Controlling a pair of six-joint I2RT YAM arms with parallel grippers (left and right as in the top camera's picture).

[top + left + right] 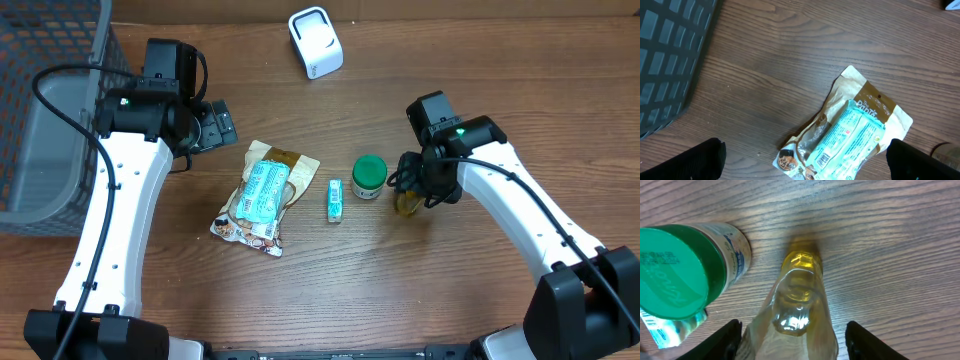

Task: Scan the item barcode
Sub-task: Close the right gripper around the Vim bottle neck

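Left hand [215,125]: spread wide, upper left, beside pouch [262,192]. Right hand [412,190]: pointing down, unclenched, astride bottle [797,295], centre right.

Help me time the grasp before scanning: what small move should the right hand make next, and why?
Probably close the right hand on the clear yellow bottle: its fingers straddle the bottle, and a gap shows on one side, so it does not look gripped yet.
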